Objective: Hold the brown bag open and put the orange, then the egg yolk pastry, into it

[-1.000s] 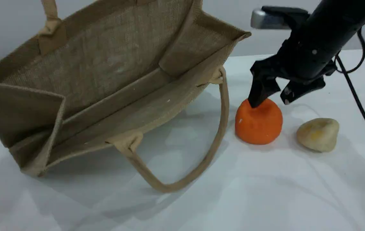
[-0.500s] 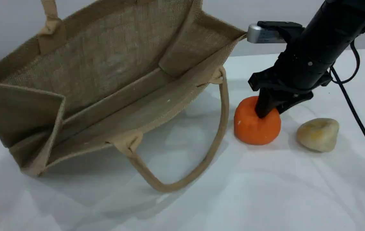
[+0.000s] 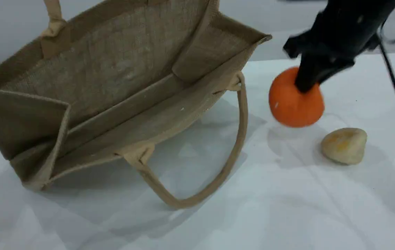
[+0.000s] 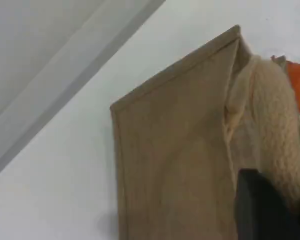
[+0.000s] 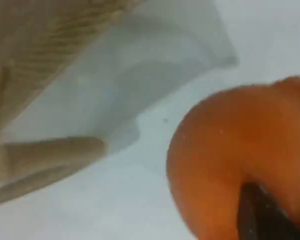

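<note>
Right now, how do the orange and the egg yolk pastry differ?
The orange is bright orange and bigger; the pastry is pale beige with yellowish patches and smaller. The orange hangs above the table, pinched by the right gripper; the pastry lies on the cloth, untouched. Both are roundish and outside the bag.

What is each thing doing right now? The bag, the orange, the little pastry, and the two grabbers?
brown bag: mouth wide open, one handle pulled up, the other handle drooping on the table.
orange: lifted off the table, pinched from above.
egg yolk pastry: lying on the table, untouched.
right gripper: shut on the orange.
left gripper: shut on the bag's upper handle.
</note>
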Controlling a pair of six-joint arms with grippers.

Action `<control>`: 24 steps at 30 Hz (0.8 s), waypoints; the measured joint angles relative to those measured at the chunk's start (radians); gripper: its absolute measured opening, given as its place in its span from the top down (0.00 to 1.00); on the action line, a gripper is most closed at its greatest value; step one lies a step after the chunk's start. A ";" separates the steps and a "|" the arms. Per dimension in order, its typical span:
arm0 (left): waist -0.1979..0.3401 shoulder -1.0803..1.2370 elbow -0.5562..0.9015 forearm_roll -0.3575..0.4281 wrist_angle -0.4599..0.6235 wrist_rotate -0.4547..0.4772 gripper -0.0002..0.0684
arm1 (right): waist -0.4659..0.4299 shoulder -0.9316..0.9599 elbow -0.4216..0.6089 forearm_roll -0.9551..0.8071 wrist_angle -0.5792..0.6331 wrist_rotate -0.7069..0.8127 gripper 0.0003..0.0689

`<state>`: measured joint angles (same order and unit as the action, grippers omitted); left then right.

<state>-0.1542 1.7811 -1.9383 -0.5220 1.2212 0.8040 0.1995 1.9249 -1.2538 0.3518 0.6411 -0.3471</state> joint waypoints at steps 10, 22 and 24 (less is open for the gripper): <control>0.000 0.000 0.000 -0.093 -0.001 0.040 0.87 | 0.000 -0.315 0.156 -0.002 0.004 0.030 0.98; 0.000 0.000 0.000 -0.167 0.000 0.051 0.87 | 0.001 -0.652 0.283 0.213 0.100 -0.088 0.98; 0.000 0.000 0.000 -0.169 0.000 0.051 0.87 | 0.001 -0.670 0.282 0.258 0.134 -0.117 0.98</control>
<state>-0.1542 1.7811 -1.9383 -0.6913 1.2211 0.8554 0.2003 1.2551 -0.9718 0.6099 0.7756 -0.4638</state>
